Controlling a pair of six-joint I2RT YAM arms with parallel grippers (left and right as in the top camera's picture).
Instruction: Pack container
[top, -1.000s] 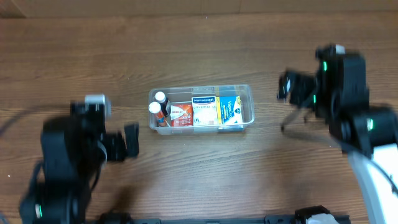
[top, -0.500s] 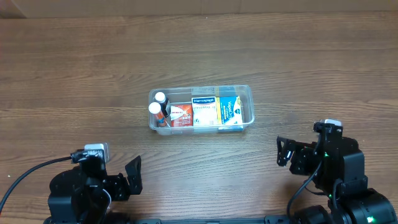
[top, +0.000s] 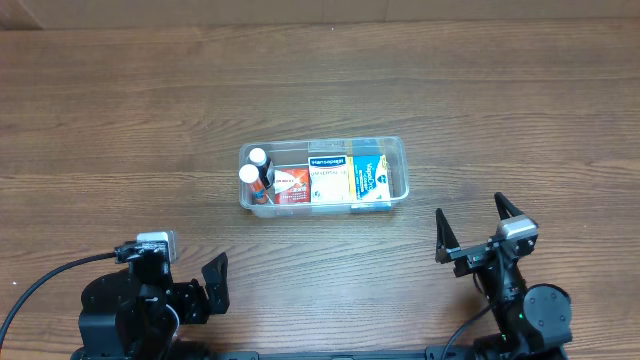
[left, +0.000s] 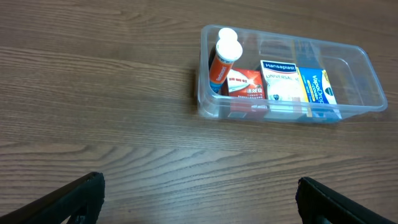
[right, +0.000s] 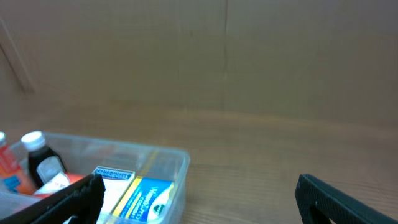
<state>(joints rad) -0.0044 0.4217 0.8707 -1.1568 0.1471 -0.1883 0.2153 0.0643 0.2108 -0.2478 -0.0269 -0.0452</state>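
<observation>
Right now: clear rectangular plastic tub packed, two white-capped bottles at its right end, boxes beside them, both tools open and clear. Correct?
No. The overhead view shows the two white-capped bottles at the left end of the clear rectangular plastic tub, not the right. The rest holds: boxes beside them, left tool and right tool open and clear.

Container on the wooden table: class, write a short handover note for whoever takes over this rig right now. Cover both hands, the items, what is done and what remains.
Left hand: open, empty, near the front edge of the table, apart from the container.
Right hand: open, empty, front right, also apart from it.
Container: mid-table, holding two white-capped bottles, a red box, a Hansaplast box and a yellow-blue box.
Done: every item in view is inside.
Left: probably nothing to pack.
</observation>
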